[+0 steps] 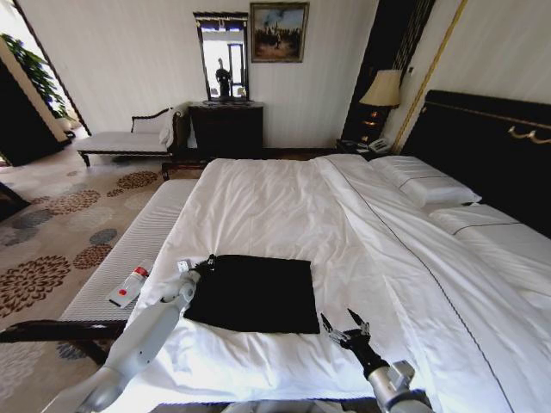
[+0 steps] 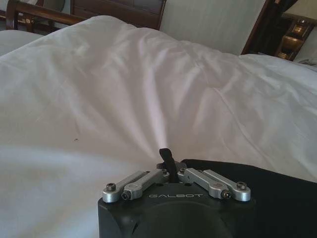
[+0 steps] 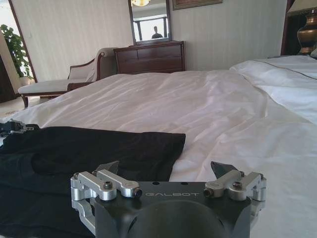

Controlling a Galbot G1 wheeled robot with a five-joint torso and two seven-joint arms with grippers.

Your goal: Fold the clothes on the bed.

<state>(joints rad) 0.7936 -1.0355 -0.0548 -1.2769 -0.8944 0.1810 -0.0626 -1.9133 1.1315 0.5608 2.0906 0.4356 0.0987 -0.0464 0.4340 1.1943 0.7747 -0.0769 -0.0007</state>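
The clothes are one black T-shirt (image 1: 254, 292) lying flat as a neat rectangle on the white bed (image 1: 284, 206), near its foot edge. My left gripper (image 1: 207, 261) sits at the shirt's far left corner with its fingers shut. In the left wrist view the closed fingertips (image 2: 165, 154) rest on the white sheet right beside the T-shirt's (image 2: 267, 198) edge. I cannot tell whether any cloth is pinched. My right gripper (image 1: 346, 326) hovers open just right of the shirt's near right corner. In the right wrist view its gripper (image 3: 166, 171) stands over the T-shirt's (image 3: 99, 148) edge.
A white-cushioned bench (image 1: 129, 249) runs along the bed's left side with a white and red item (image 1: 129, 286) on it. Pillows (image 1: 426, 185) and the dark headboard (image 1: 491, 142) are at the right. A dresser (image 1: 225, 129), chaise (image 1: 129, 139) and lamp (image 1: 383, 90) line the far wall.
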